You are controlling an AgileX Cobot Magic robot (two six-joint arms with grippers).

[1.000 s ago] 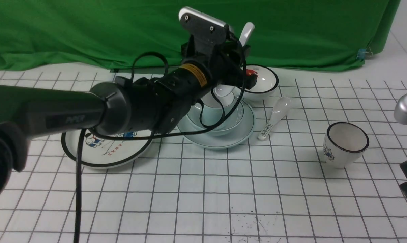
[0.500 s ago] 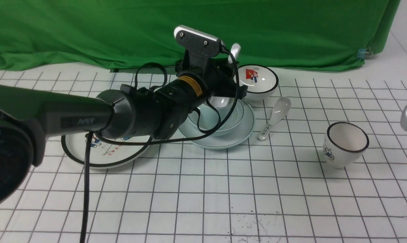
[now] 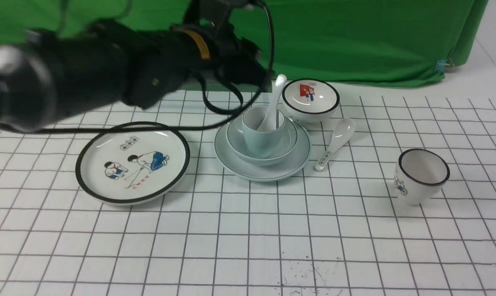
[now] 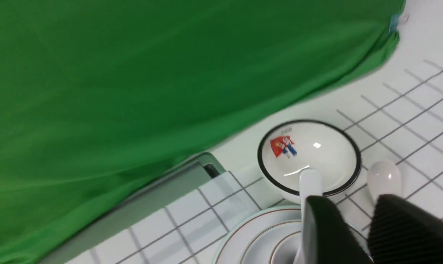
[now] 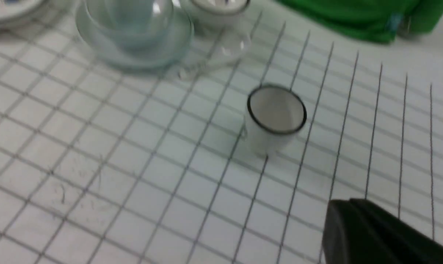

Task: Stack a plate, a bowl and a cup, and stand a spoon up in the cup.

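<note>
Spoon (image 3: 275, 98), glossy white ceramic judged stiff, slippery, breakable, is stood in the cup (image 3: 262, 137) at frame centre, best gripped mid-handle; left pincer (image 4: 351, 205) is parted, empty; right pincer is shut, empty.

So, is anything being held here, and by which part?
Nothing visibly: the left gripper has jaws apart and empty; the spoon stands free in the cup. The right gripper is shut and empty.

Cartoon plate (image 3: 132, 162), flag bowl (image 3: 311, 98), patterned spoon (image 3: 336, 142), black-rimmed cup (image 3: 420, 176) stand apart.
</note>
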